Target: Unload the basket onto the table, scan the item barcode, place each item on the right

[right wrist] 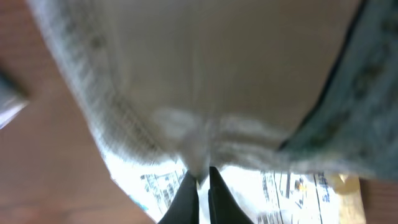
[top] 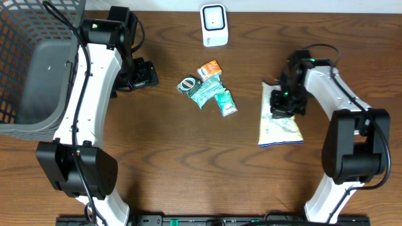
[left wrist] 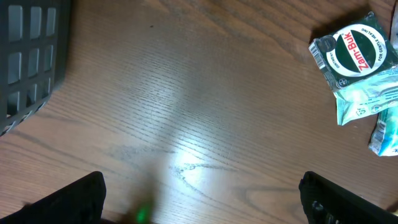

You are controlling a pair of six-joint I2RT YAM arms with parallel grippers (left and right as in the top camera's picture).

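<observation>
The item in hand is a white plastic bag (top: pixel 280 122) with blue print, lying flat at the right of the table. My right gripper (top: pixel 281 102) sits on its upper half. In the right wrist view the black fingertips (right wrist: pixel 186 198) are pinched together on a fold of the bag's film (right wrist: pixel 217 74), so the right gripper (right wrist: pixel 200 177) is shut on it. Print on the bag is blurred, and I cannot make out a barcode. The white scanner (top: pixel 213 25) stands at the back centre. My left gripper (top: pixel 146 74) (left wrist: pixel 202 202) hovers open and holds nothing.
A small pile lies mid-table: an orange box (top: pixel 210 68), a rectangular Zam-Buk packet (top: pixel 188 84) (left wrist: pixel 354 53) and teal sachets (top: pixel 217 97). A grey plastic basket (top: pixel 38 63) (left wrist: pixel 31 50) fills the far left.
</observation>
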